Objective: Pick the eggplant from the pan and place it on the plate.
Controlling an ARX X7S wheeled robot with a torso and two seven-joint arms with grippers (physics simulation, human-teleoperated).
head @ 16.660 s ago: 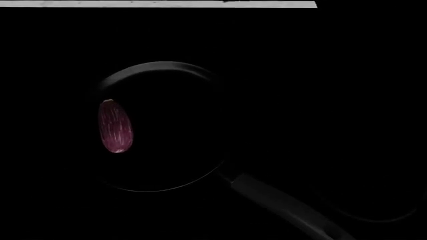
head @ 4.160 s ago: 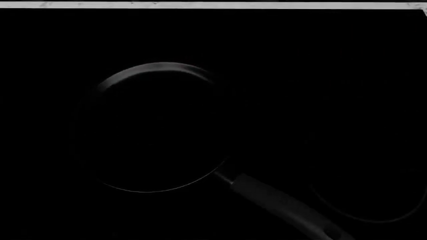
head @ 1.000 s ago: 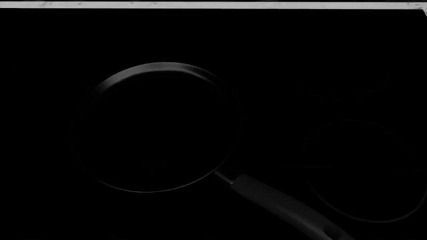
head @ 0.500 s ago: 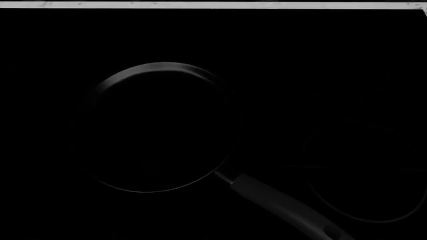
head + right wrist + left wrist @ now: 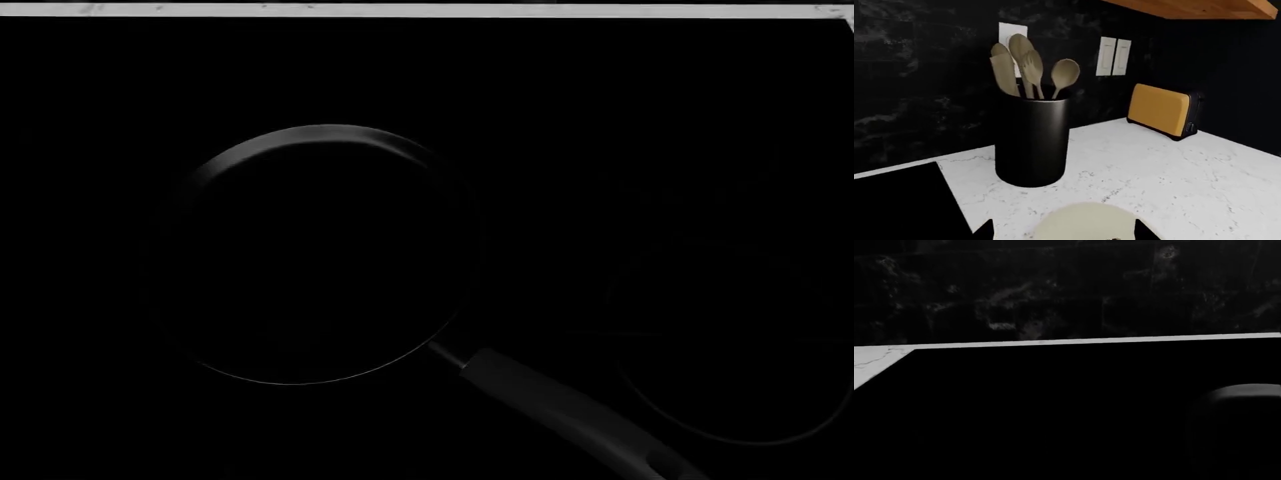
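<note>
In the head view the black pan (image 5: 320,255) lies on the dark cooktop with its grey handle (image 5: 561,405) pointing to the lower right, and nothing shows inside it. Just a tip of the eggplant shows, on the plate at the bottom edge of the right wrist view. In the right wrist view the pale cream plate (image 5: 1081,220) lies on the white marble counter, right under my right gripper (image 5: 1064,231). That gripper is open, its two dark fingertips (image 5: 984,230) wide apart on either side of the plate. My left gripper does not show. The left wrist view shows the black cooktop and part of the pan's rim (image 5: 1244,389).
A dark cylindrical pot (image 5: 1031,140) holding wooden spoons stands on the counter just beyond the plate. An orange toaster (image 5: 1162,116) sits farther off by the wall. The white counter edge (image 5: 400,9) runs along the cooktop's far side. A faint thin ring (image 5: 721,435) shows right of the pan handle.
The eggplant lay in the pan 16.7 s ago and the pan now shows nothing in it. Over the last second nothing in the head view has moved.
</note>
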